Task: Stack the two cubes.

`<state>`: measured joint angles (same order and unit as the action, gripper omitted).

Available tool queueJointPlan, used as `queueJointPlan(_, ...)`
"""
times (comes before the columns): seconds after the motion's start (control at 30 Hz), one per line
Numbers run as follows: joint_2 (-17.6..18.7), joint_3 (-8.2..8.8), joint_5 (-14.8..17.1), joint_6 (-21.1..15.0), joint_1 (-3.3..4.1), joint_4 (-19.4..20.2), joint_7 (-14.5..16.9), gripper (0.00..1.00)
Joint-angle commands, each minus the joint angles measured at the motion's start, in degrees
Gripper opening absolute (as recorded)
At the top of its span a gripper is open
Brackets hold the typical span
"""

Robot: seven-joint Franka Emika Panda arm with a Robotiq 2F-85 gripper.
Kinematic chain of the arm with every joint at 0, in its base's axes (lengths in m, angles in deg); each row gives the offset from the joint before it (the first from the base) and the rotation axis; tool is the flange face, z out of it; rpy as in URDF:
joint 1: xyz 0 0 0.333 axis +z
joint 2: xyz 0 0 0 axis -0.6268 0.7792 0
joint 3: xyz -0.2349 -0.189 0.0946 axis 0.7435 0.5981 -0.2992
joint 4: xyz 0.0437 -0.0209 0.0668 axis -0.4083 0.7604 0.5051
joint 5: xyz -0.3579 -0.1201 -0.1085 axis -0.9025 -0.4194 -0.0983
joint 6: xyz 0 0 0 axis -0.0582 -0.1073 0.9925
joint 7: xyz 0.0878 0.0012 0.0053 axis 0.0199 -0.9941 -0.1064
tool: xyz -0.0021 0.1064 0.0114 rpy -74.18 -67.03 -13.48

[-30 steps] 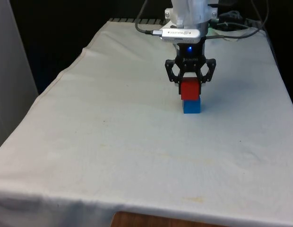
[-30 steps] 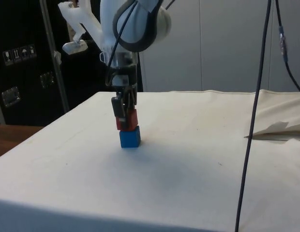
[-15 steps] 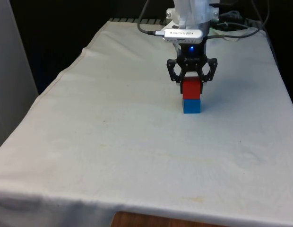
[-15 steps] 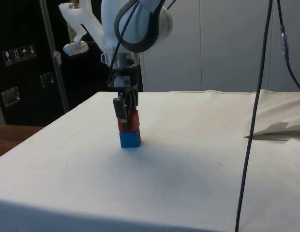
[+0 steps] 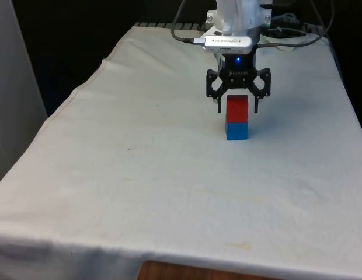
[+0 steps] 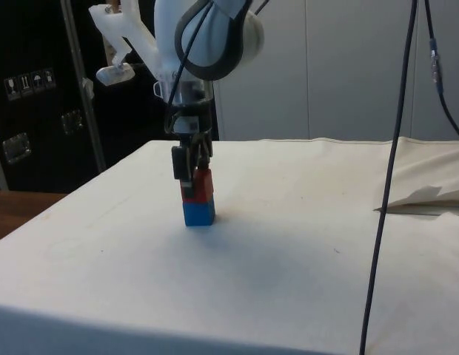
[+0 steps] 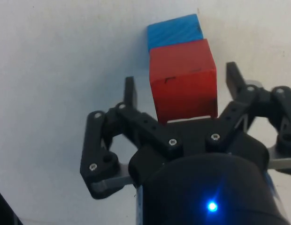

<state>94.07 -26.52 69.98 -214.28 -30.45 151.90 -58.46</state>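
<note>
Since a second ago the fingers have spread apart and let go of the red cube [image 5: 237,109]; earlier they were clamped on it. Gripper [image 5: 237,107] now stands open around the cube, a finger on each side with a visible gap in the wrist view, touching nothing. Red cube [image 7: 183,79] sits on top of the blue cube [image 5: 237,131], roughly squared up, slightly offset in the side view. Blue cube rests on the white cloth [image 5: 169,175], toward the far end and the front view's right. Gripper [image 6: 191,166] hangs level with the red cube [image 6: 201,186].
</note>
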Motion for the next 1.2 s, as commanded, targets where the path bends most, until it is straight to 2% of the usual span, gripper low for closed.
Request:
queueJointPlan(0.0,0.0,0.06,-0.2,0.0,0.11,0.0,-0.3,0.82)
queueJointPlan(0.07,0.0,0.06,-0.2,0.0,0.11,0.0,-0.3,0.98)
queueJointPlan(0.1,0.0,0.06,-0.2,0.0,0.11,0.0,-0.3,1.00)
queueJointPlan(0.3,-0.1,0.06,-0.1,0.1,0.11,-0.1,-0.3,1.00)
queueJointPlan(0.47,-2.2,0.00,0.0,1.5,-0.11,-0.1,0.1,1.00)
queueJointPlan(0.5,-1.4,0.00,0.0,0.9,-0.11,-0.3,0.0,1.00)
queueJointPlan(0.7,-4.5,0.46,-0.2,3.5,-0.46,-0.2,0.5,1.00)
queueJointPlan(0.73,-3.7,0.23,0.0,2.8,-0.34,-0.2,0.3,1.00)
queueJointPlan(0.97,-7.0,1.32,-0.2,5.8,-1.09,-0.5,1.5,1.00)
queueJointPlan(1.17,-8.2,2.18,-0.1,7.1,-1.38,-0.8,2.5,1.00)
